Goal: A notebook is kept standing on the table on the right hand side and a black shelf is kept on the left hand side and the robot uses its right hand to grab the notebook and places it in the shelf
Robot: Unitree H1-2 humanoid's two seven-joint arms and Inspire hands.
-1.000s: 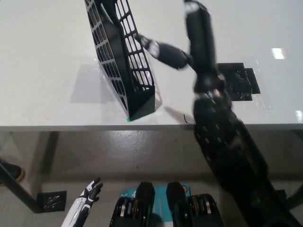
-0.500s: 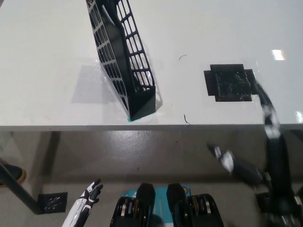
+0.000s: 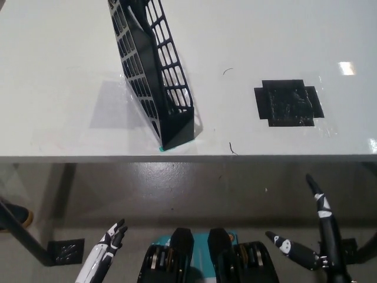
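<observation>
With the notebook (image 3: 136, 35) apparently sitting inside the black shelf (image 3: 154, 76) at upper left on the surface (image 3: 59, 71), the task is looking finished, both the right hand (image 3: 318, 236) and the left hand (image 3: 112, 239) hanging low with fingers spread, holding nothing.

Shelf (image 3: 154, 76) on the counter (image 3: 59, 71), left of centre, standing upright, its near end close to the counter's front edge and the rest running back toward 12 o'clock. Tape patch (image 3: 288, 102) flat on the counter at 3 o'clock from the shelf, well apart. Below the counter's front edge, floor (image 3: 177, 188). Left robot hand (image 3: 110, 239) low over the floor at 7 o'clock. Right robot hand (image 3: 315, 236) at 5 o'clock, fingers spread, off the counter, well apart from the shelf.
</observation>
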